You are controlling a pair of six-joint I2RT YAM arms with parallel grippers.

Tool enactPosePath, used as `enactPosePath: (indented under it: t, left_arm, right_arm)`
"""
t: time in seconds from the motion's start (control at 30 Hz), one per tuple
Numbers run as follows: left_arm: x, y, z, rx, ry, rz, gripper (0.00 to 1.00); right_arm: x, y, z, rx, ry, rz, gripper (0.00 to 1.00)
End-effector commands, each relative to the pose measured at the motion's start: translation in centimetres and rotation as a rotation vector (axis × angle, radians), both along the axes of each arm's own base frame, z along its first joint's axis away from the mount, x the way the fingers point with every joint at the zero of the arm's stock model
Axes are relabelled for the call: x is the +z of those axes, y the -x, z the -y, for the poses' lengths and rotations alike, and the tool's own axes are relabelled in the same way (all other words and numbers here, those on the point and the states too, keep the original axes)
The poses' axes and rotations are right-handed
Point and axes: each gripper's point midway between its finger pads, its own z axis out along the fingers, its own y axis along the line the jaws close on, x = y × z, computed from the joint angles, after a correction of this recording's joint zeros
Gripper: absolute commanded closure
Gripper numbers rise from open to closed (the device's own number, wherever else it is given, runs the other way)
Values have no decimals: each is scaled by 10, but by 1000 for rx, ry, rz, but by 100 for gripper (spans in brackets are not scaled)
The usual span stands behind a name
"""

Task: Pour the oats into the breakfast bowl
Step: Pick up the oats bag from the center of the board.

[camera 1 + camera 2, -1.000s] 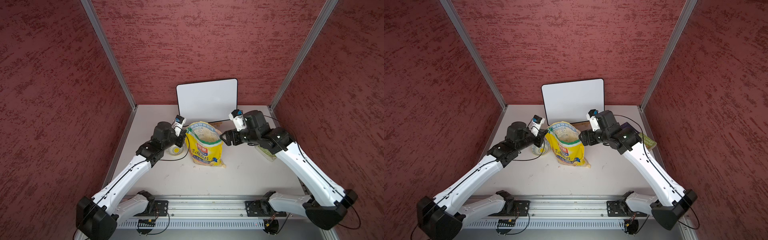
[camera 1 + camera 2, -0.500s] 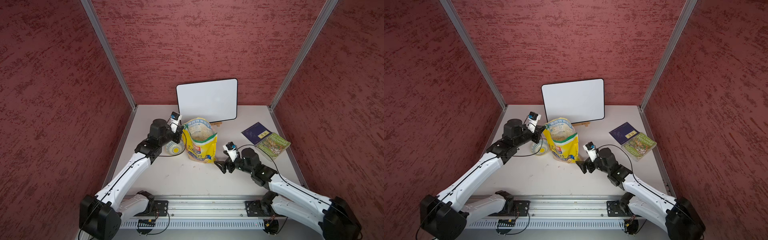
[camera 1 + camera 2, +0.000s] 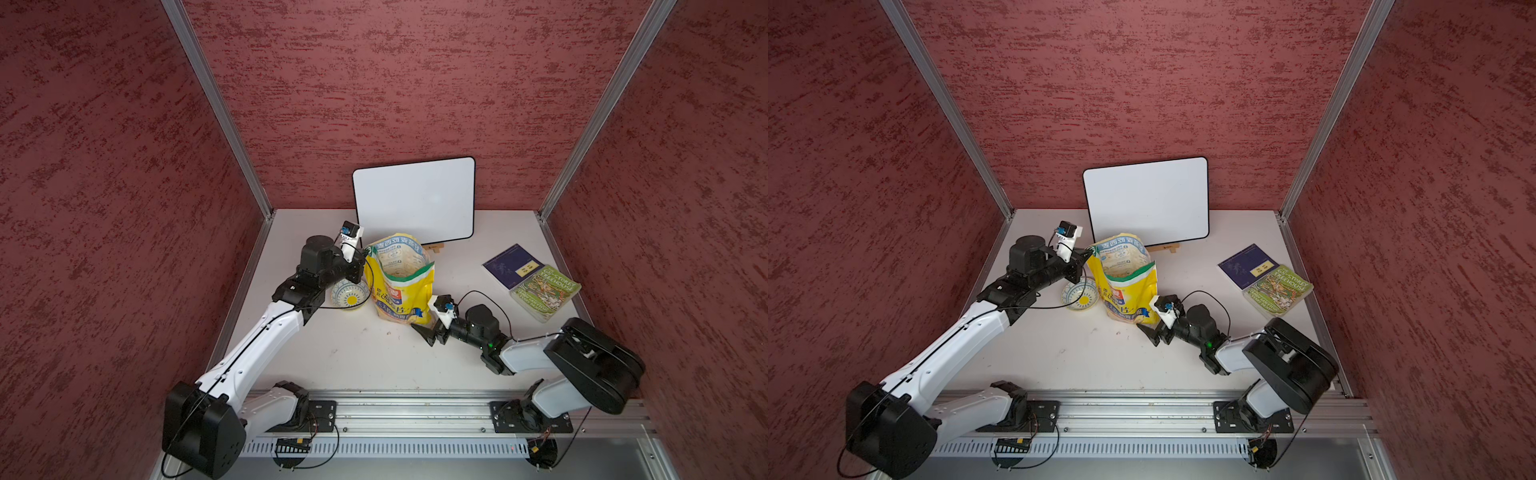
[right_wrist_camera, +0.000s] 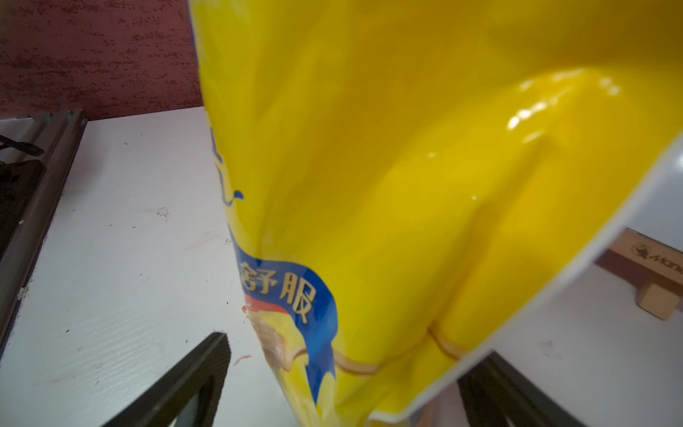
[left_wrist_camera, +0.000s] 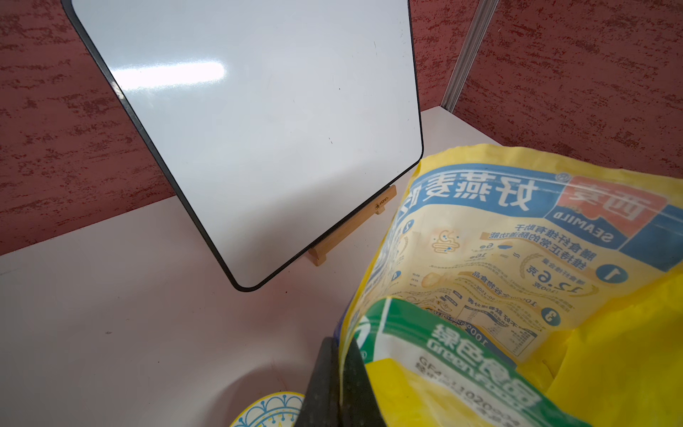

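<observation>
**Oat pouch held at the rim.** A white tabletop [image 3: 374, 365] fills the floor of a red-walled booth, w/ a blank whiteboard [image 3: 415, 199] propped at the back wall. In front of it, near table ctr, the yellow SEAMILD oat pouch [image 3: 401, 291] stands upright. Its mouth is open, and pale oats [image 3: 401, 272] show inside in both top views. Well off to the robot's right, a green illustrated book [image 3: 544, 293] lies against a dark blue booklet [image 3: 509, 266].

The breakfast bowl [image 3: 351, 296], white w/ a blue-patterned rim and yellow flower ctr, sits on the table just beside the pouch, on the robot's left. It is partly under the left arm's wrist.

The left gripper [image 5: 338, 388] is clamped on the pouch's green-and-white top strip, at the corner above the bowl. The right gripper [image 3: 424, 330] lies low at the pouch's near bottom corner, jaws spread wide. Its wrist view shows that corner btwn the fingers [image 4: 177, 384]; contact can't be told.

A small wooden stand [image 5: 351, 229] props the whiteboard's lower edge.
</observation>
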Motion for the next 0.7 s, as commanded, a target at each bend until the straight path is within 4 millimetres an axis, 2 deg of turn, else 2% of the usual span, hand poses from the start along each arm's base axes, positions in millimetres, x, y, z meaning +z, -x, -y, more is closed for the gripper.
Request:
enactPosePath:
  t: [0.0,0.13,0.27,0.57,0.6,0.67]
  left_arm:
    - [33,-8,-1,8,52,113,100]
    - [32,-8,-1,7,51,109,100]
    - [30,-8,0,6,51,104,100]
    - [24,-6,0,-1,46,85,100]
    - [22,-6,0,0,46,80,95]
    - [20,-6,-4,26,44,78,77]
  right_arm:
    - [22,-2,-9,11,-113,116,1]
    - [3,-11,-20,10,-83,93,1]
    - [-6,-18,-26,4,-75,72,1]
    - [-7,-39,-38,-33,-85,83,1]
    - [-9,-40,-38,-37,-77,85,2]
    - [-15,-39,-36,-43,-64,79,4]
